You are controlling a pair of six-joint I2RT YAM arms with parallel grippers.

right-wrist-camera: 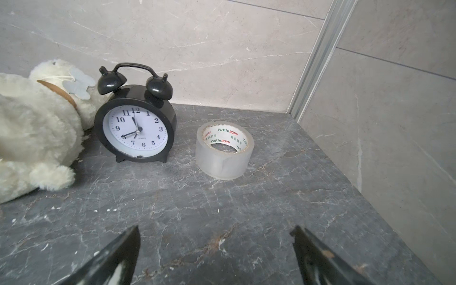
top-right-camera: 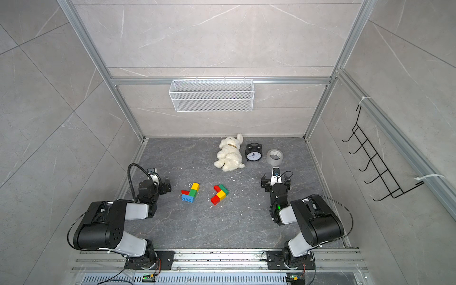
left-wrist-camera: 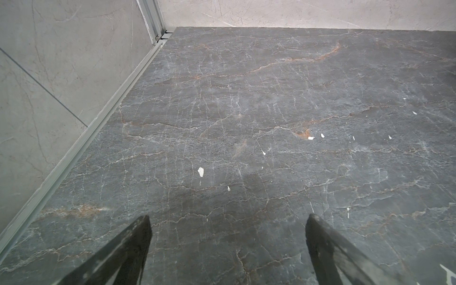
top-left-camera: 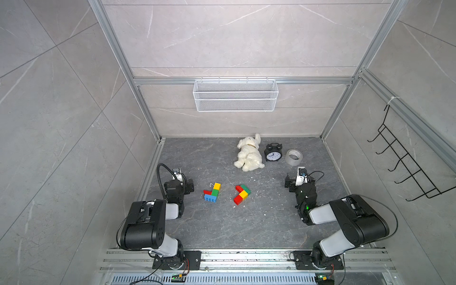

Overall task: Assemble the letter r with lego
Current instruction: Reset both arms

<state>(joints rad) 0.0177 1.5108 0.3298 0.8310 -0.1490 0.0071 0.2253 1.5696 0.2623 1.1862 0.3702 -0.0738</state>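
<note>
Over the table (left-wrist-camera: 246, 98), left claw (left-wrist-camera: 228, 218) and right claw (right-wrist-camera: 216, 229) gape empty.

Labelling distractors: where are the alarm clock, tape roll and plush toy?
alarm clock (right-wrist-camera: 135, 130): right wrist view, white dial.
tape roll (right-wrist-camera: 222, 164): right wrist view, outer wall.
plush toy (top-left-camera: 250, 156): in a top view, body.

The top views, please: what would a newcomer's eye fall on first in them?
The left lego cluster and the right lego cluster, bright red, yellow, green and blue, stand out in the middle of the dark marbled table, apart from each other. Near the back wall sit a white plush toy, a black alarm clock and a tape roll. The wrist views show the left pincer and right pincer open and empty.
</note>
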